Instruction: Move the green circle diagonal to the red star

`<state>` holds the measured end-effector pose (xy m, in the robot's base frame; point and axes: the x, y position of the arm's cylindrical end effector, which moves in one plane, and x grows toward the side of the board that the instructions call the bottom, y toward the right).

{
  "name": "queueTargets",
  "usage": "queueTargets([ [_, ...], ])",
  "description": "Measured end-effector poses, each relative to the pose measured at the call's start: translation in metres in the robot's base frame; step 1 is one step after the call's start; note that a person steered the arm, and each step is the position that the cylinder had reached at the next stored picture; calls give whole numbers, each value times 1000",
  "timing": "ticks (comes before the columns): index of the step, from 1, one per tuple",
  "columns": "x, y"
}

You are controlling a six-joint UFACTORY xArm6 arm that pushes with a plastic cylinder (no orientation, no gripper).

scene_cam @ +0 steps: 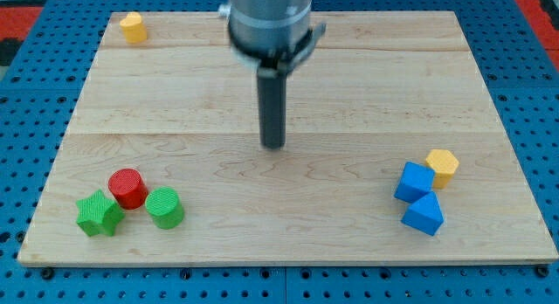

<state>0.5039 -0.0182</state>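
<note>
Green circle [164, 207], a short upright cylinder with its round face up and no long axis pointing anywhere, stands near the board's lower left, touching the red cylinder [127, 188] at its ten o'clock. A green star [99, 214] sits at nine o'clock. At three o'clock lie two blue blocks [414, 183] [424, 216] and a yellow hexagon [443, 167]. My tip [274, 147], a plain rod holding nothing, moves mid-board at two o'clock, well apart. Another yellow block [133, 27] sits far at twelve.
</note>
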Motion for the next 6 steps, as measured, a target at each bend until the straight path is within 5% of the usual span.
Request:
queueTargets([
  [1,103,-26],
  [2,106,-147],
  [4,7,11],
  [6,-92,48],
])
